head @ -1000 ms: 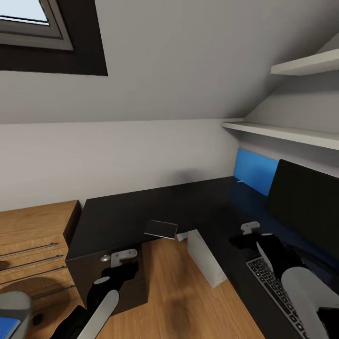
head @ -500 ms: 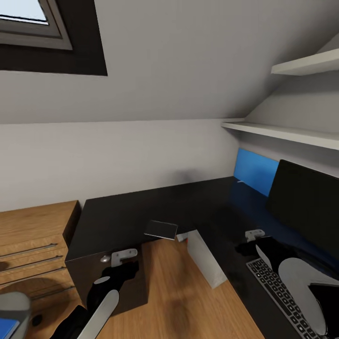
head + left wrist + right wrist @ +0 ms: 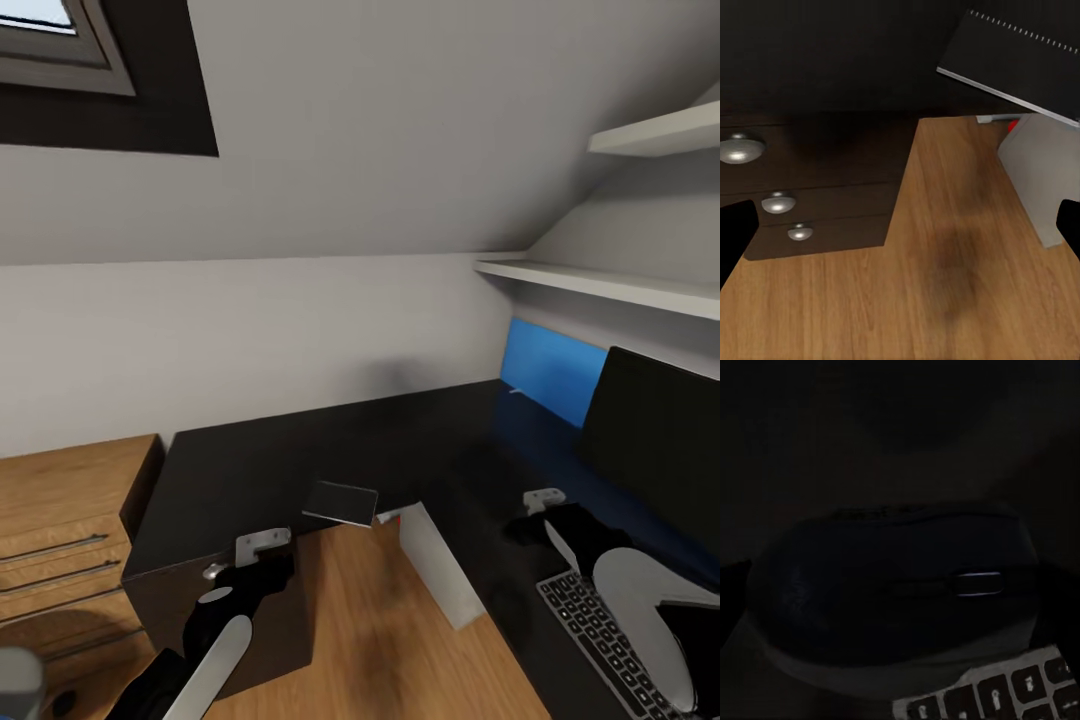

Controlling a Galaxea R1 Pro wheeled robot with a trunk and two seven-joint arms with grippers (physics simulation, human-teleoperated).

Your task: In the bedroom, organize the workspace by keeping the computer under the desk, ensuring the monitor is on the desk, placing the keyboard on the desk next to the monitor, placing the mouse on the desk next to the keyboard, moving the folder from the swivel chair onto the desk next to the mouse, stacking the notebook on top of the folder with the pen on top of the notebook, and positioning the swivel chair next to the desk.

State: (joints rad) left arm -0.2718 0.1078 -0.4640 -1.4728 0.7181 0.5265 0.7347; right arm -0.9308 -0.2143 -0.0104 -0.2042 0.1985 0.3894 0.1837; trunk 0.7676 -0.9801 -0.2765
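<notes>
Step in hand: mouse [image 3: 892, 585] placement. Mouse directly ahead of right end effector [image 3: 545, 510], on black counter [image 3: 300, 460], beside keyboard [image 3: 600, 640]. Finger state: cannot tell. Next, judged: release clear of keyboard. Left end effector [image 3: 245, 555] spread, empty.

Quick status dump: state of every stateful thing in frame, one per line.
mouse: close before the right wrist camera, beside the keyboard's corner
keyboard: flat on the desk
monitor: upright on the desk, screen dark
notebook: closed, overhanging the desk edge
desk drawers: shut
computer: on the floor under the desk
left gripper: open
right gripper: jaw state unclear
</notes>
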